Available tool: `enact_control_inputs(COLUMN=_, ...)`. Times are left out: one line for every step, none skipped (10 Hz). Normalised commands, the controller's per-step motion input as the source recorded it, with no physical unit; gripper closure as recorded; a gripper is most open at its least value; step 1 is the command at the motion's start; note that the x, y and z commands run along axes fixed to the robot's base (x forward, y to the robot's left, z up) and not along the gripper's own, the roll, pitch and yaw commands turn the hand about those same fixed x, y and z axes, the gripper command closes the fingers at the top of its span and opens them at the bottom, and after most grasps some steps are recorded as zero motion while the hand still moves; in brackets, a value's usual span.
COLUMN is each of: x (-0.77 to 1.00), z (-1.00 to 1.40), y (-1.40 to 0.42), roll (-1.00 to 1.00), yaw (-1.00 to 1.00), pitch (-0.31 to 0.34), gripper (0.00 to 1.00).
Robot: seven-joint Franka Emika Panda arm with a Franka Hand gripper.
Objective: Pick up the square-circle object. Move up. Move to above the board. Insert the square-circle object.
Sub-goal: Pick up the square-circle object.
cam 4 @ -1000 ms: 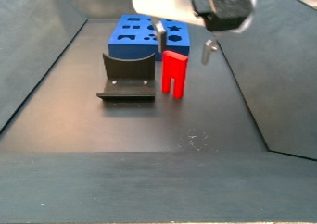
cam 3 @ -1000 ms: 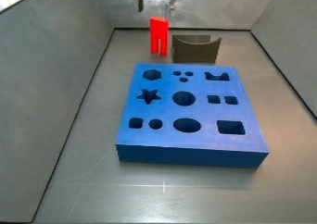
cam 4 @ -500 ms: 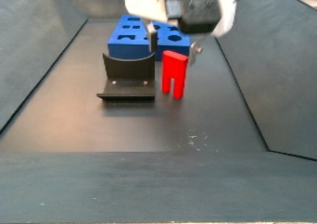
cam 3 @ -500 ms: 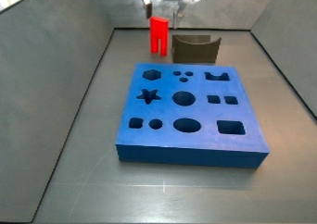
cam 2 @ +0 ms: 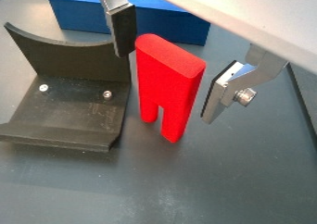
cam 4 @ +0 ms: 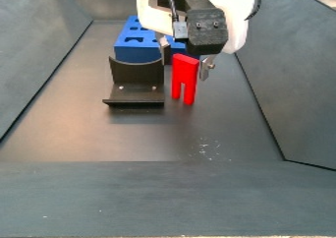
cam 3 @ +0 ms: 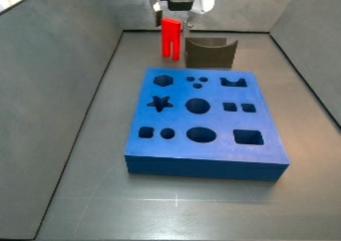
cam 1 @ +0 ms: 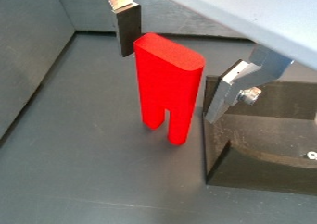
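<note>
The square-circle object, a tall red block, stands upright on the floor with its two prongs down, beside the fixture, in both side views. My gripper is open and hangs right over it. In both wrist views the gripper straddles the block's rounded top, one finger on one side and the other on the opposite side, with a gap on each side. The blue board with its cut-out holes lies flat beyond the block.
The dark fixture stands right beside the red block, between it and the wall, and shows in both wrist views. Grey walls enclose the floor on each side.
My gripper has come down over the red block, so its fingers now flank the block's top. The block and the board have not moved.
</note>
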Motion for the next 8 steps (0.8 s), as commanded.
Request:
enact_control_inputs(x=-0.06, z=-0.10, y=0.00, roll=-0.10, yaw=0.33, pitch=-0.113, gripper=0.00)
enact_control_inputs(x=-0.07, z=-0.04, y=0.00, roll=-0.06, yaw=0.20, pitch=-0.074, gripper=0.00)
enact_control_inputs(x=0.00, z=-0.02, y=0.00, roll=-0.01, yaw=0.14, pitch=-0.033, gripper=0.00)
enact_control_inputs(x=-0.07, z=-0.03, y=0.00, roll=-0.05, yaw=0.02, pitch=-0.043, gripper=0.00)
enact_control_inputs(x=-0.03, z=0.00, y=0.00, roll=-0.05, yaw=0.02, pitch=-0.036, gripper=0.00)
enact_control_inputs(x=0.00, z=0.00, y=0.00, roll=-0.03, yaw=0.00, pitch=-0.010, gripper=0.00)
enact_control_inputs(x=0.00, z=0.00, y=0.00, roll=0.00, yaw=0.00, pitch=0.000, gripper=0.00)
enact_control_inputs(x=0.00, z=-0.02, y=0.05, roll=-0.03, yaw=0.02, pitch=0.000, gripper=0.00)
